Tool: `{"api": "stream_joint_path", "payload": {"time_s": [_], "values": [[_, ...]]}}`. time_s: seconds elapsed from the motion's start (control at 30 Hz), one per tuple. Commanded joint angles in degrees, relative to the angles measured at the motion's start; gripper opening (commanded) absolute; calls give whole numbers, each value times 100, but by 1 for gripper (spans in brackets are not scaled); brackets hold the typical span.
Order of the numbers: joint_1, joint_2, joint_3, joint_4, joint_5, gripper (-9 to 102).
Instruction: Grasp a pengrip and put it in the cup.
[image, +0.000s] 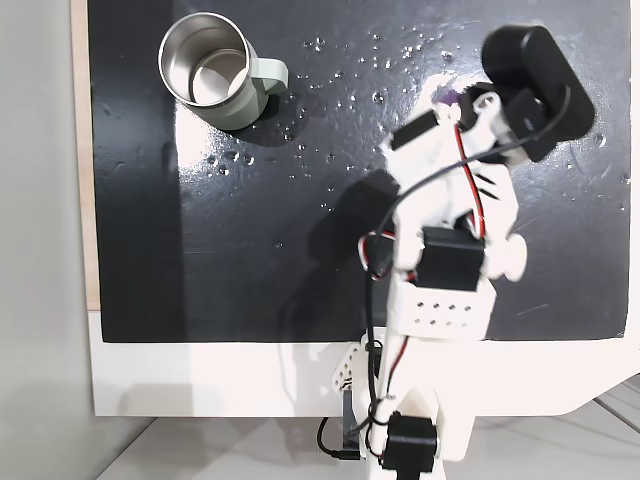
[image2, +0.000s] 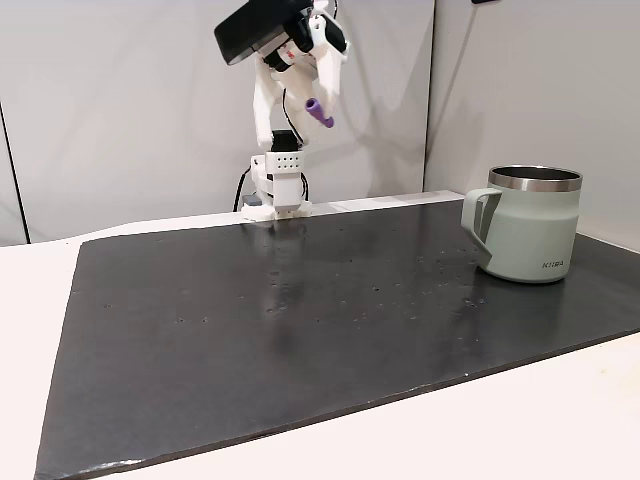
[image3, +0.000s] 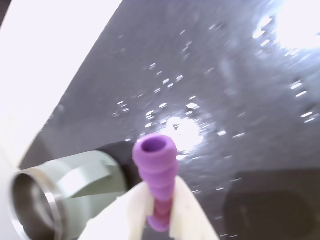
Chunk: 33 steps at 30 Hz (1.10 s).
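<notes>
Pengrip (image3: 156, 172) pinched in raised jaws
Its lower end is hidden between white fingers (image3: 187, 210) (hollow tip pointing outward); cup (image2: 527, 224) stands apart.

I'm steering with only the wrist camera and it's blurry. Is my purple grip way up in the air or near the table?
Observer: High up. In a fixed view the pengrip hangs well above the black mat, pinched in the gripper.
Operator: Is the cup standing up?
Observer: Yes, the cup stands upright on the mat, and its handle faces the arm's side.
Operator: Anything inside it?
Observer: From above, the cup's inside looks like bare shiny steel.
</notes>
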Motion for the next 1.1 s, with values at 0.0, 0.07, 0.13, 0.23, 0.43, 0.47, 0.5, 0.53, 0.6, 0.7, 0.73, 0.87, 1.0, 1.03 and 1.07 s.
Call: {"api": "stream_joint_path", "payload": {"time_s": [0.0, 0.07, 0.13, 0.23, 0.43, 0.47, 0.5, 0.53, 0.6, 0.7, 0.73, 0.87, 1.0, 1.03, 1.07], "values": [[-483, -492, -1072, 193, 1072, 0], [-729, -940, -1635, 396, 1573, 0], [-949, -1397, -2276, 633, 2048, 0], [-1213, -2083, -3340, 1081, 2830, 0], [-1661, -3428, -5370, 1828, 3779, 0], [-1714, -3718, -5801, 1960, 3876, 0], [-1740, -4025, -6311, 2092, 3999, 0], [-1775, -4368, -6873, 2232, 4069, 0], [-1872, -4632, -7277, 2197, 4131, 0], [-2109, -4711, -7269, 1916, 4104, 0], [-2188, -4746, -7269, 1758, 4096, 0], [-2479, -4922, -7321, 1107, 3990, 0], [-2777, -5317, -7603, 765, 3858, 0], [-2848, -5432, -7673, 712, 3841, 0], [-2918, -5537, -7734, 677, 3806, 0]]}}
